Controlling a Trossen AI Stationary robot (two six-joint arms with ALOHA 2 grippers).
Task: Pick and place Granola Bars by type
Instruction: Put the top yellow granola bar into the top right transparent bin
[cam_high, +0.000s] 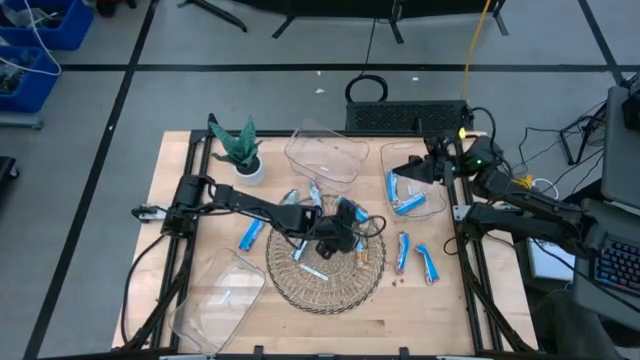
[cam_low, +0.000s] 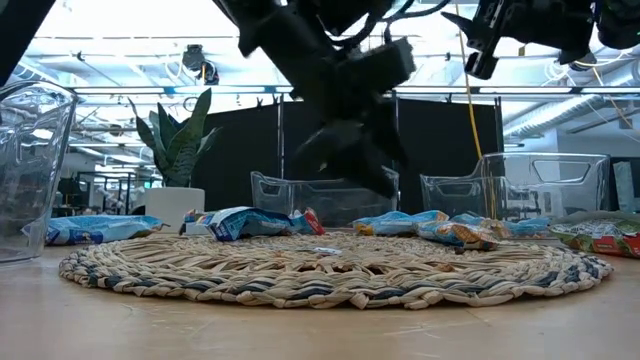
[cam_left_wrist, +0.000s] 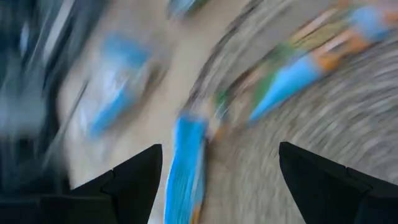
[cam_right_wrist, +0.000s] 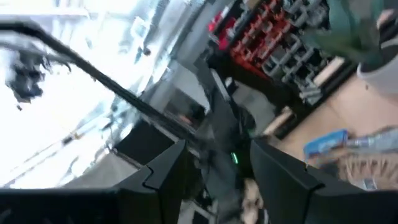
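Right now the left gripper (cam_high: 345, 228) hangs over the woven round mat (cam_high: 325, 290), its fingers (cam_left_wrist: 134, 180) spread apart and holding nothing. Granola Bars (cam_high: 250, 235) lie scattered around the mat, mostly with long axes running toward the table's back edge; several sit in a clear bin (cam_high: 436, 205). Above that bin the right gripper (cam_high: 420, 170) waits; it is partly open.

The Granola Bars (cam_high: 251, 235), small wrapped sticks mostly bright blue with one brownish-green, lie flat and scattered: several on the woven mat's (cam_high: 325, 285) far rim, two on bare table toward the right edge, one left of the mat, some inside the right clear bin (cam_high: 436, 205).
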